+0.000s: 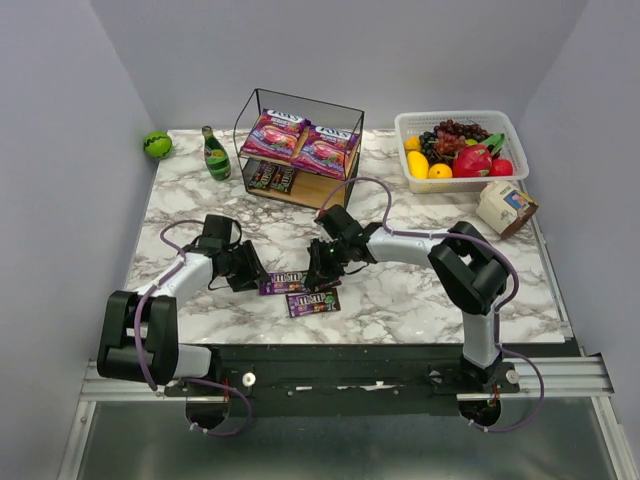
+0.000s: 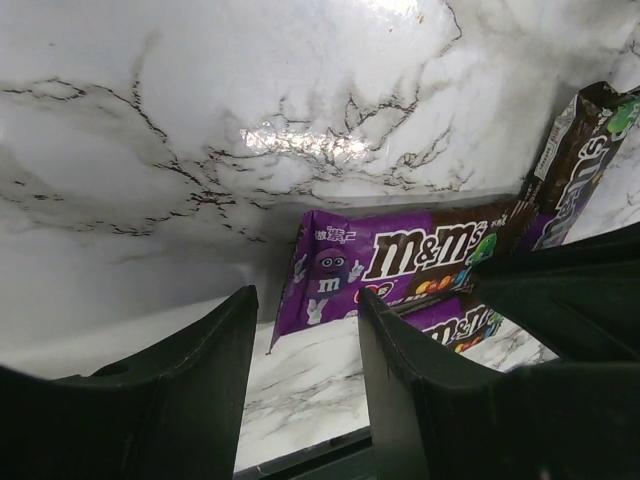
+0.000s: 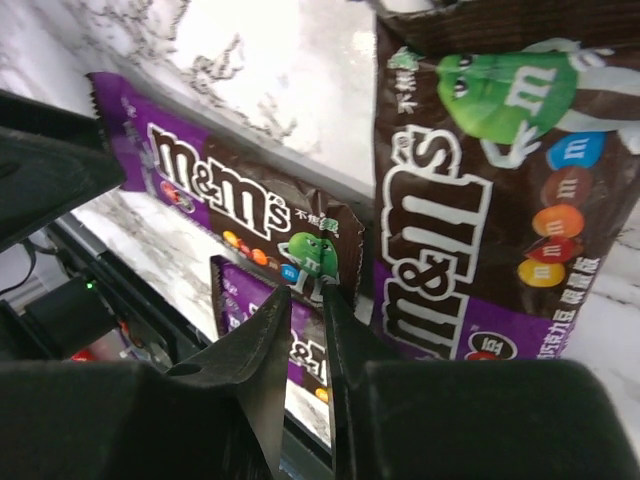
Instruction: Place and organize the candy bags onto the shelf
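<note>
The shelf (image 1: pixel 318 190) stands at the back of the table (image 1: pixel 420 290). Near the front, the left gripper (image 2: pixel 305 300) has its fingers wide apart. The right gripper (image 3: pixel 305 295) looks squeezed onto the end of one M&M's packet (image 3: pixel 240 200). The packet lies long-ways between them, and the right one is nearer.

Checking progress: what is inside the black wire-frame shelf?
Two glossy pink-purple FOX'S bags lie on the upper wooden board; dark purple-brown M&M's packets on the lower board, its rear hidden by the upper.
</note>
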Motion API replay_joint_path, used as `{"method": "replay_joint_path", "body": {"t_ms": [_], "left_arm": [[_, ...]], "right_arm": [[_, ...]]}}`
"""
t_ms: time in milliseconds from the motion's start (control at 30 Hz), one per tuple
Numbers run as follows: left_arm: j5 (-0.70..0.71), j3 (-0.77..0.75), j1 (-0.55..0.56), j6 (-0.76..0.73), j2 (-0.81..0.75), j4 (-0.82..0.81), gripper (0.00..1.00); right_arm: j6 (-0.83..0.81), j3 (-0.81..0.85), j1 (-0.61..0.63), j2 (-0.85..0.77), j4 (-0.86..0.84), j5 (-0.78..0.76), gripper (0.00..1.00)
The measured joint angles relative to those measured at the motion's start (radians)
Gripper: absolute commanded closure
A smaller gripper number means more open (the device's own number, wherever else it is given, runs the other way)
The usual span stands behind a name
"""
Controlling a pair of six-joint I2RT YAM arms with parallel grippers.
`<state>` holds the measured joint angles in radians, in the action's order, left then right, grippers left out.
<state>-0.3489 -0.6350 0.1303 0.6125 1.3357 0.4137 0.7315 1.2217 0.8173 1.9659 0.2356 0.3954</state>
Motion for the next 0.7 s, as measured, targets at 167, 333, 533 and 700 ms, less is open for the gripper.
{"method": "replay_joint_path", "body": {"t_ms": [167, 333, 533, 700], "left_arm": [[-0.027, 0.010, 0.000, -0.005, 0.019, -0.009, 0.53], [-0.056, 0.027, -0.007, -0.001, 0.023, -0.036, 0.57], [-0.122, 0.050, -0.018, 0.025, 0.045, -0.121, 0.57], [-0.167, 0.062, -0.028, 0.043, 0.062, -0.172, 0.70]], "right_arm": [[0.005, 0.001, 0.000, 0.018, 0.006, -0.029, 0.74], [0.005, 0.010, 0.000, 0.019, 0.022, -0.049, 0.74], [-0.006, 0.021, 0.000, 0.020, 0.039, -0.068, 0.73], [-0.018, 0.031, 0.000, 0.024, 0.052, -0.074, 0.73]]}}
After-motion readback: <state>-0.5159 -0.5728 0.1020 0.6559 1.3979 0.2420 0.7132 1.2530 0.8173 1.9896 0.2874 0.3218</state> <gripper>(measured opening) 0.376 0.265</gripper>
